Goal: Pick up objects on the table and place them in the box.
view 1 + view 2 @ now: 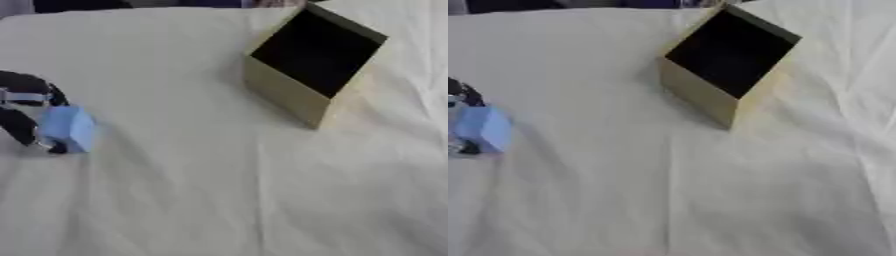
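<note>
1. Left hand (24, 112): at the left edge, fingers curled round a pale blue block (68, 128) that sits at its fingertips, low over the white cloth (201, 190).
2. Blue block: we judge it light and rigid, with smooth faces best pinched on opposite flat sides.
3. Wooden box (293, 92): well away, ahead and to the right of the hand; its dark interior shows no contents.
4. Right hand: not seen.

Your left robot hand (26, 112) was cut off by the frame's left edge. The blue object (68, 128) it held was a block. The box (302, 95) interior showed only black.
</note>
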{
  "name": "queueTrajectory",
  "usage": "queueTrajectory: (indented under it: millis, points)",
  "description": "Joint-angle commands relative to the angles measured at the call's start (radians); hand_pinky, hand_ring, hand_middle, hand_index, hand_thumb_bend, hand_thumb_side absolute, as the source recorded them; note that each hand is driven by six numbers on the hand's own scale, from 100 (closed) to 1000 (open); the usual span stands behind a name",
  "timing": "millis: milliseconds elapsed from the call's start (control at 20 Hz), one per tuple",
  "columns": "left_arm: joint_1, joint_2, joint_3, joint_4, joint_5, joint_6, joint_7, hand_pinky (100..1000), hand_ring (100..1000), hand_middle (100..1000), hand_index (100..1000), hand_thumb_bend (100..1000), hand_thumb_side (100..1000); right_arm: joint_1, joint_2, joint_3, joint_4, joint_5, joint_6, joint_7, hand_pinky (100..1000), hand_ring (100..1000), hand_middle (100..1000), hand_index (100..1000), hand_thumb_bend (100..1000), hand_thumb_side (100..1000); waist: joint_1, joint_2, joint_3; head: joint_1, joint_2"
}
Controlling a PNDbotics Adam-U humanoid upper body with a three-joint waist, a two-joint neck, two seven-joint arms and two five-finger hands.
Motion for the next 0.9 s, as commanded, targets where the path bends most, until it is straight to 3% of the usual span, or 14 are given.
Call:
queueTrajectory:
  millis: [50, 150, 250, 300, 400, 900]
  points:
    - [-0.003, 0.032, 0.031, -0.035, 0.014, -0.007, 0.005, 891, 792, 647, 758, 284, 479, -0.002, -0.011, -0.004, -0.016, -0.004, 0.0, 0.001, 647, 789, 596, 725, 100, 801, -0.002, -0.015, 0.001, -0.002, -0.008]
    - [0.003, 0.041, 0.048, -0.051, 0.024, -0.007, 0.003, 890, 793, 650, 760, 204, 363, -0.001, -0.01, -0.004, -0.016, -0.003, 0.001, 0.001, 647, 789, 596, 725, 100, 801, -0.002, -0.015, 0.003, -0.004, -0.007]
    - [0.01, 0.053, 0.063, -0.064, 0.032, -0.008, 0.001, 888, 791, 649, 759, 184, 283, 0.0, -0.009, -0.005, -0.016, -0.003, 0.002, 0.0, 648, 789, 596, 725, 100, 801, -0.002, -0.015, 0.005, -0.005, -0.008]
    - [0.012, 0.058, 0.07, -0.07, 0.035, -0.009, 0.001, 886, 789, 647, 757, 156, 192, 0.0, -0.009, -0.005, -0.016, -0.003, 0.002, 0.0, 648, 789, 596, 725, 100, 801, -0.002, -0.016, 0.006, -0.005, -0.008]
    - [0.017, 0.067, 0.082, -0.081, 0.041, -0.01, 0.001, 885, 787, 645, 756, 128, 131, 0.0, -0.01, -0.005, -0.016, -0.002, 0.002, 0.0, 648, 789, 596, 725, 100, 801, -0.002, -0.017, 0.007, -0.006, -0.008]
    - [0.02, 0.082, 0.131, -0.129, 0.068, -0.009, 0.015, 881, 784, 642, 750, 100, 125, 0.004, -0.01, -0.007, -0.016, -0.004, 0.003, -0.002, 648, 790, 596, 725, 100, 801, -0.001, -0.023, 0.012, -0.011, -0.007]
